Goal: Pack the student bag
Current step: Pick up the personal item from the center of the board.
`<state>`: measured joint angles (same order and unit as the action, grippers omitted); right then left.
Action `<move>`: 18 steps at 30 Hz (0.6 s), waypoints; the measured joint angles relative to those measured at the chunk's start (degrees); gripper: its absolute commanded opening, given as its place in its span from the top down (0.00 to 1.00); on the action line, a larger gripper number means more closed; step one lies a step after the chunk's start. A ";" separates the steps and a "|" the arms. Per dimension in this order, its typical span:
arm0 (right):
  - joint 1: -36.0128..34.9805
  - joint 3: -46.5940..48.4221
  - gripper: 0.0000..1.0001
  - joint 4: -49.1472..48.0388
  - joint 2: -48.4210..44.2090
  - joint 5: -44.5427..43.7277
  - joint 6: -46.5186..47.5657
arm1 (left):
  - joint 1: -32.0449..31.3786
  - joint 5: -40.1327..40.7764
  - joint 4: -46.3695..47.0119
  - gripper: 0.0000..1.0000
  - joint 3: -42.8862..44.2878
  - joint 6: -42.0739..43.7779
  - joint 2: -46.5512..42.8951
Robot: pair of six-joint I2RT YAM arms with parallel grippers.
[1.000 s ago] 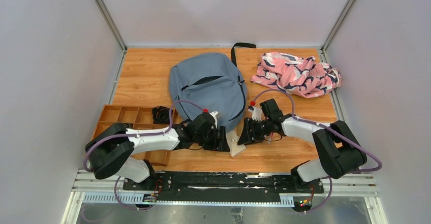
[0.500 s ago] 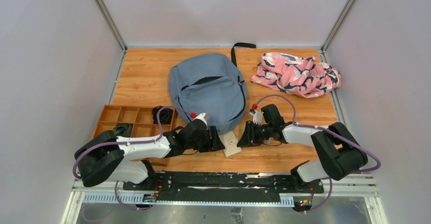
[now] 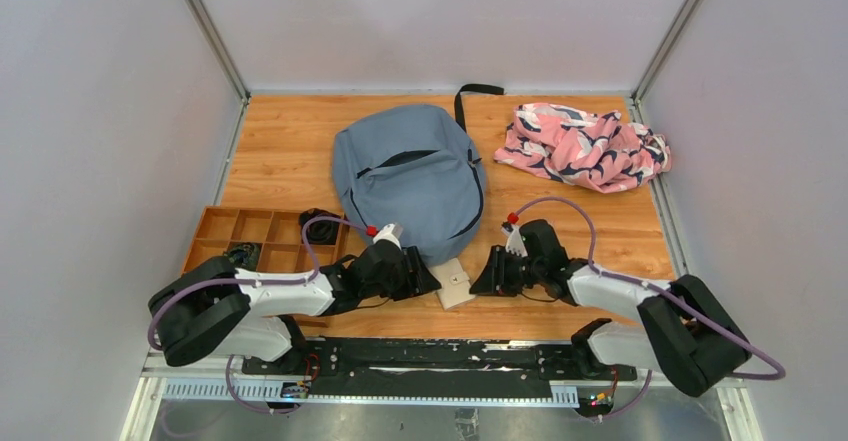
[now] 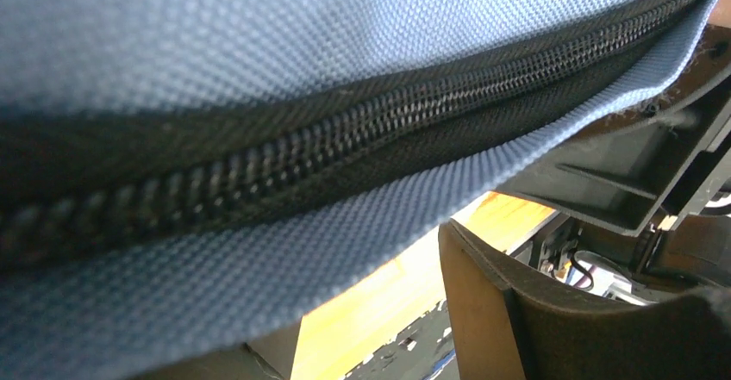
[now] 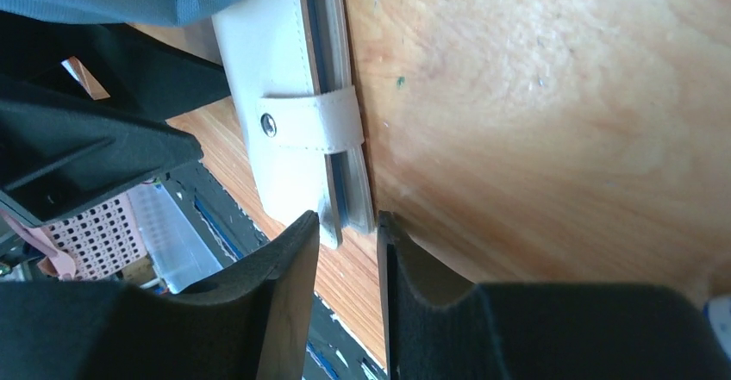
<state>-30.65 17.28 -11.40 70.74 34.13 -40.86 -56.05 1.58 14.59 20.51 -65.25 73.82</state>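
Note:
The grey-blue student bag (image 3: pixel 410 176) lies flat mid-table, its top zipper slightly open. A cream wallet (image 3: pixel 455 284) with a snap strap lies at the bag's near edge, between my grippers. My right gripper (image 3: pixel 487 278) comes from the right. In the right wrist view, the right gripper (image 5: pixel 347 222) pinches the near end of the wallet (image 5: pixel 284 152). My left gripper (image 3: pixel 425 279) sits at the bag's bottom hem. In the left wrist view, the left gripper (image 4: pixel 371 345) is open. The bag's fabric and zipper (image 4: pixel 328 139) fill that view just above one finger.
A wooden compartment tray (image 3: pixel 255 229) stands at the left with black items (image 3: pixel 318 226) in it. A pink-white-navy patterned cloth (image 3: pixel 585 148) lies at the back right. The bag's black strap (image 3: pixel 478 91) reaches the back edge. Grey walls enclose three sides.
The wallet lay between both grippers and now lies slightly further left, by the bag's hem. Both grippers stayed low over the table, and the right arm's elbow swung out to the right.

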 measured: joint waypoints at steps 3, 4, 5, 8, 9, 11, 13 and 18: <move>-0.50 -1.51 0.63 1.01 -3.82 -1.55 -0.50 | -0.09 -0.11 1.77 0.38 -0.07 -0.35 1.20; -0.55 -1.53 0.62 1.42 -4.85 -1.97 -0.48 | -0.13 -0.13 2.43 0.39 -0.02 -0.42 1.73; -0.57 -1.53 0.62 1.46 -5.51 -2.29 -0.44 | -0.24 -0.26 3.08 0.40 0.07 -0.57 2.27; -0.61 -1.53 0.61 1.20 -5.60 -2.23 -0.20 | -0.68 -0.50 5.05 0.40 0.39 -1.01 4.00; -0.63 -1.53 0.61 0.98 -5.11 -2.08 -0.09 | -0.81 -0.63 5.75 0.40 0.48 -1.11 4.57; -0.63 -1.38 0.64 0.57 -2.99 -1.53 0.22 | -1.01 -1.09 7.10 0.40 0.61 -1.27 5.62; -0.63 -0.90 0.66 -0.42 -0.90 -0.15 0.35 | -1.16 -1.40 8.24 0.40 0.83 -1.38 6.58; -0.79 -0.72 0.68 -3.04 1.66 2.14 0.35 | -1.20 -1.18 9.29 0.40 1.42 -1.38 7.78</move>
<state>-31.44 16.56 -14.44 72.40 36.27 -40.51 -57.25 0.40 23.88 21.93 -66.63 81.60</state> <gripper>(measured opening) 0.326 0.600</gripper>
